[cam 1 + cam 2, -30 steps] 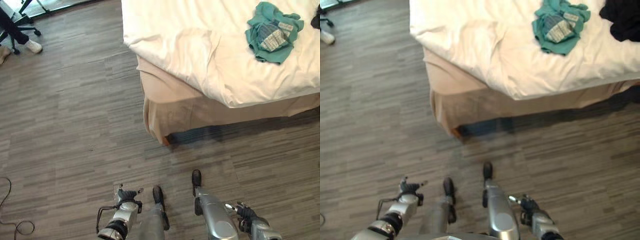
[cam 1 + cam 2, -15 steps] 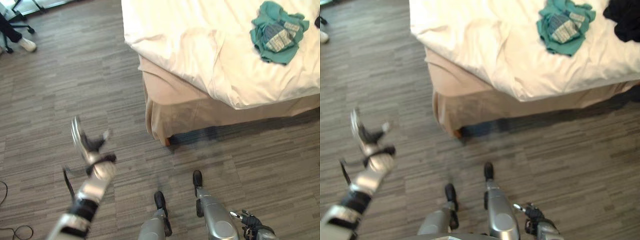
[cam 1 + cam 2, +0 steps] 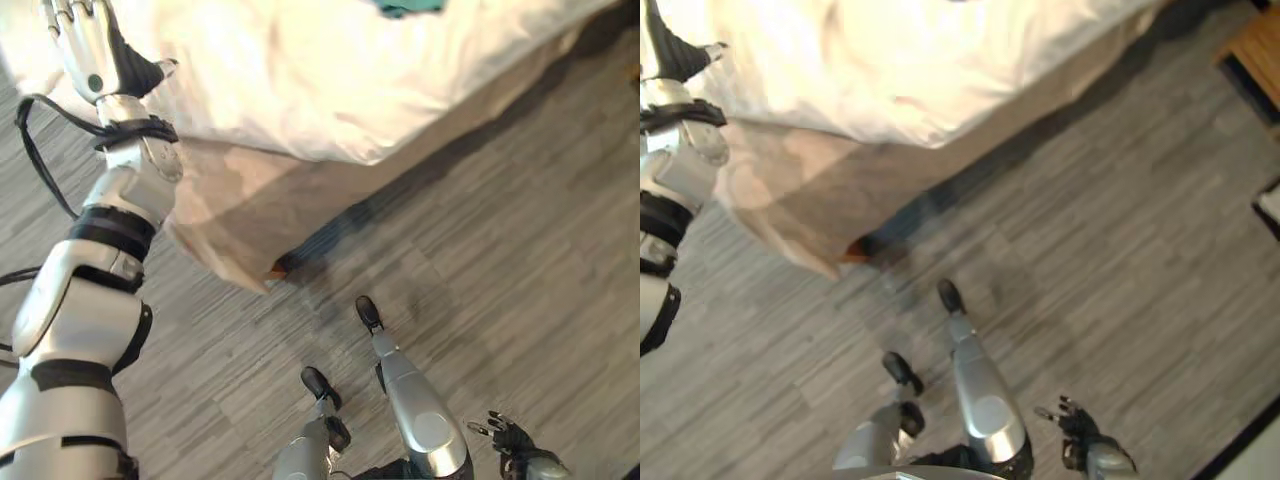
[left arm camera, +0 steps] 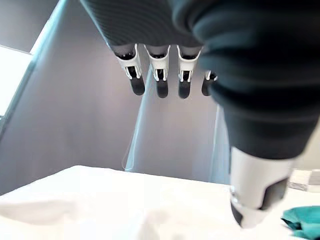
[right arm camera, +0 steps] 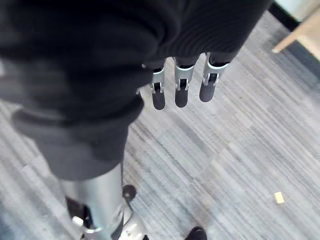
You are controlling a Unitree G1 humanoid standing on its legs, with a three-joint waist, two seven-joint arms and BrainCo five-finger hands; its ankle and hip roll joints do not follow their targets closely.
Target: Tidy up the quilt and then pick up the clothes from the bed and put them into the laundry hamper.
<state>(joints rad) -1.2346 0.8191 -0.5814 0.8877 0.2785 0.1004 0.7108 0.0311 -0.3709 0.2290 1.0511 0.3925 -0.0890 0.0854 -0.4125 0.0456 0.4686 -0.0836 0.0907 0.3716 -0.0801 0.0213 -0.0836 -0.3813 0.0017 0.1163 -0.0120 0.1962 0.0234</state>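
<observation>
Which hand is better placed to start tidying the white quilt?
Left. The left hand is raised, open, at the white quilt corner; the right hand hangs low over the floor.

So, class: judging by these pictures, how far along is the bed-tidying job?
Nothing looks done. The rumpled white quilt is unstraightened and the teal clothes lie on the bed. The left hand is raised, open, over the quilt's corner; the right hand hangs open. The laundry hamper step remains.

My quilt [image 3: 300, 70] is creamy white, and the bed skirt [image 3: 230, 215] under it is tan. The clothes [image 4: 304, 221] on the bed are teal green. The floor [image 3: 500, 250] is grey wood grain in streaked planks.
</observation>
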